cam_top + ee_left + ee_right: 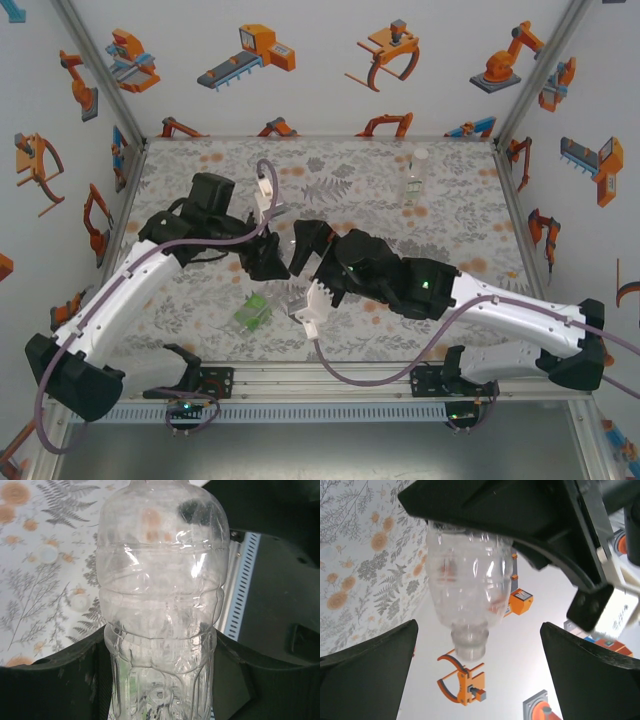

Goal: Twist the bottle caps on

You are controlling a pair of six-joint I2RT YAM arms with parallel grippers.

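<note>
My left gripper (160, 647) is shut on the lower body of a clear bottle (162, 575), a black finger (60, 675) pressing each side. In the right wrist view that same clear bottle (470, 580) hangs from the left gripper with its bare threaded neck (469, 642) in the air. My right gripper (479, 630) stands open, its fingers (375, 665) wide on either side of the neck without touching it. Two white bottle caps (48, 553) (80, 601) lie on the floral table. The green bottle (252, 312) lies near the front edge, below both grippers.
Another clear bottle (418, 172) stands upright at the back right of the table (470, 250). The left gripper (270, 260) and right gripper (303, 250) meet over the table's middle. Printed walls enclose three sides; a metal rail (330, 378) runs along the front.
</note>
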